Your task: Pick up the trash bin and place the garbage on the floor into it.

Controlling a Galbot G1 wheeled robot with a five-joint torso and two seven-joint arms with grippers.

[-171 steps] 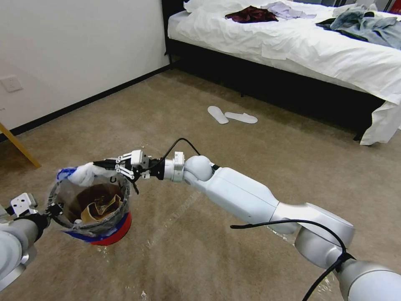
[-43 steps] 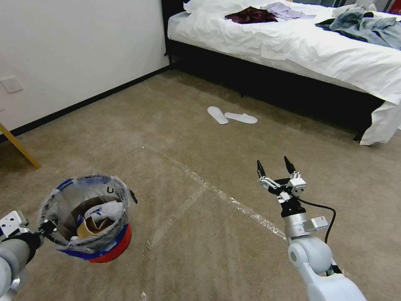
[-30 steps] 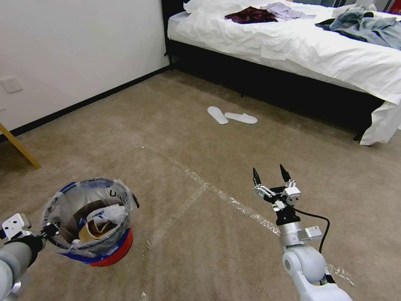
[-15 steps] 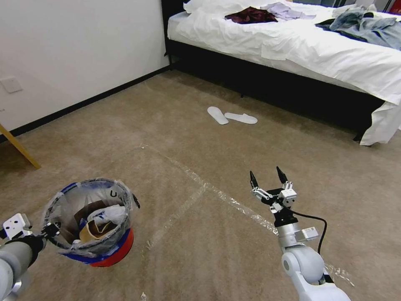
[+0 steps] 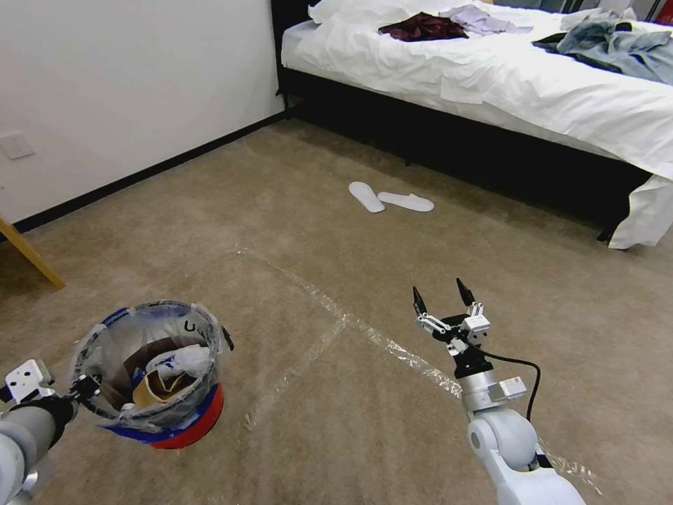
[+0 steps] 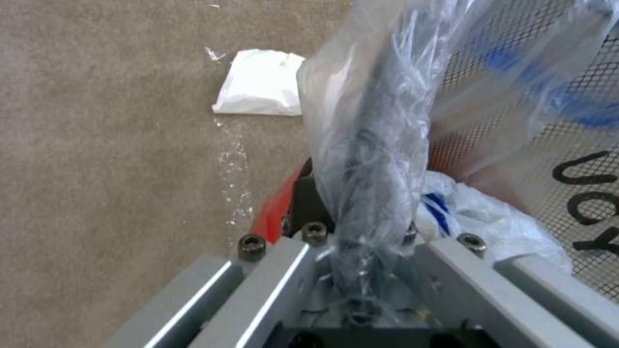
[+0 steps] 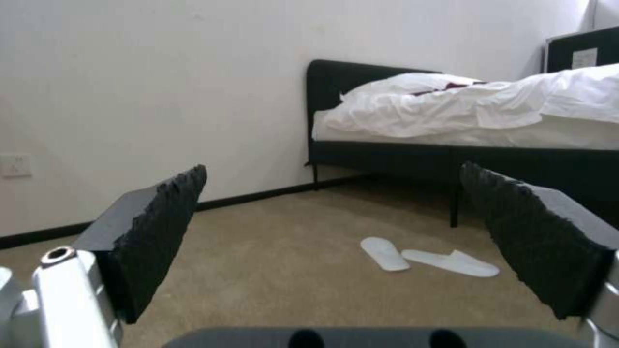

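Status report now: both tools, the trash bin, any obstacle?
Left tool shut on trash bin rim, bin lifted. Right tool open, empty, above floor. White scrap on carpet beside bin. No obstacle.

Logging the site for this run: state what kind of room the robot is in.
Most likely a bedroom, perhaps a hotel room. A bed with rumpled white sheets and scattered clothes stands against the wall, a pair of white slippers lies beside it, and the floor is beige carpet.

The beige-brown short carpet floor [image 5: 294, 210] is carrying shiny clear tape lines [image 5: 364, 330], two flat white slippers [image 5: 390, 198] near the bed, and a crumpled white tissue [image 6: 259, 83].
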